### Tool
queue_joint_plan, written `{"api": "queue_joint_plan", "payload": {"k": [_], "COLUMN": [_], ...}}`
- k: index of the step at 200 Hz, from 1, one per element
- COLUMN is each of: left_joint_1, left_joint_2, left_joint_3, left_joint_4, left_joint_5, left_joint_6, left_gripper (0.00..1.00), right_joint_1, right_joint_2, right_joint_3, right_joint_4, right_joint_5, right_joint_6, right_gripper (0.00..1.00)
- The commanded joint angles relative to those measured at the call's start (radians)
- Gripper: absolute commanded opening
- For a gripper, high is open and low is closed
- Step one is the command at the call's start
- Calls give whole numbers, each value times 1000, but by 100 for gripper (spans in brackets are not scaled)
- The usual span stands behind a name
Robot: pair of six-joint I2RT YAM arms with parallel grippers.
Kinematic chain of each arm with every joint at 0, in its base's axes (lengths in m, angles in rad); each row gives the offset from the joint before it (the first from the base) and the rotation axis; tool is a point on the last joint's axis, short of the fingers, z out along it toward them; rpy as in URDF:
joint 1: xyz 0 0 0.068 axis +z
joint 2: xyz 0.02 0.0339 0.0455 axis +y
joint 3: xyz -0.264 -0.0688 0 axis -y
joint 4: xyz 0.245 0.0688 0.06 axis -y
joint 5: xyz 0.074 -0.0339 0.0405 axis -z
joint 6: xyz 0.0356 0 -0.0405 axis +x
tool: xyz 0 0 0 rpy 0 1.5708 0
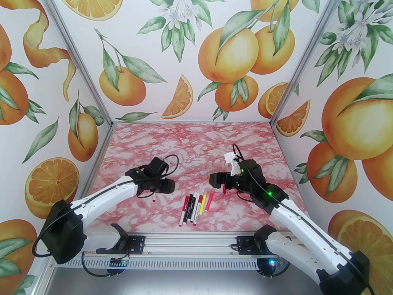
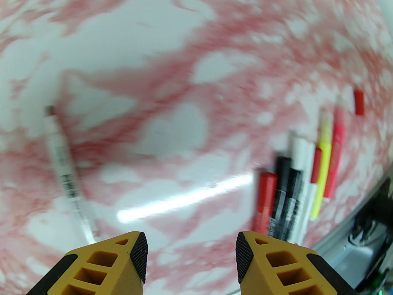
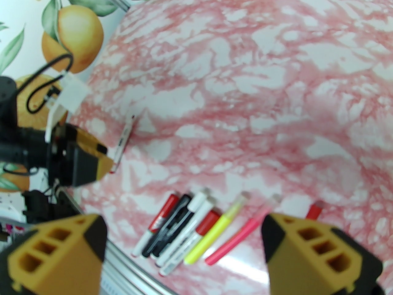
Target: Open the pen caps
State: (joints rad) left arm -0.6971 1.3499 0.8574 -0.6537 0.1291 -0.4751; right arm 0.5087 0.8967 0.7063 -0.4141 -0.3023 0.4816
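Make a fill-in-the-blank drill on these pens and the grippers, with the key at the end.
1. Between the yellow pen and the loose cap lies a ____ pen.
2. That cap is ____ in colour.
3. One white pen lies apart from the row, on the ____ arm's side.
4. The left gripper and right gripper are both ____, holding nothing.

Missing words: pink; red; left; open

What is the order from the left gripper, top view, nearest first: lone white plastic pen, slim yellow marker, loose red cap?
1. lone white pen, beside the left gripper
2. yellow marker, farther right
3. loose red cap, farthest right
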Motion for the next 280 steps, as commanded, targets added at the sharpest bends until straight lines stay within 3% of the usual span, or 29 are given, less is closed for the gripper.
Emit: {"api": "queue_joint_plan", "payload": {"k": [1,45,66,86,126,182,201,280], "left_joint_1": [-58,-16,55,58,-95,-210,-234,-267], "left_joint_2": [54,28,8,17,96,146,167,261], "left_joint_3": [7,2,-9,18,95,51,36,14], "left_joint_4": [44,-7,8,0,-46,-2,7,84], "left_joint_5": [61,-127,-103,-68,-47,-1,-19,-5], "left_joint_6": [22,-23,6,39,33,-70,-107,-158], "left_gripper": [53,52,51,51,51,49,44,41], "right_joint_1": [4,5,4,4,5,5,4,4], "right_joint_2": [-4,-8,-10,-12,-8,-4,-8,-13], "right_joint_3": [8,5,7,9,8,27,20,20], "right_joint_4": [13,6,2,-5,2,-20,-16,-25], "right_joint_5": [5,3,2,7,25,12,10,22], "right_joint_6": [9,9,6,5,6,-12,-10,-8], "right_gripper": [88,87,87,87,87,86,86,86]}}
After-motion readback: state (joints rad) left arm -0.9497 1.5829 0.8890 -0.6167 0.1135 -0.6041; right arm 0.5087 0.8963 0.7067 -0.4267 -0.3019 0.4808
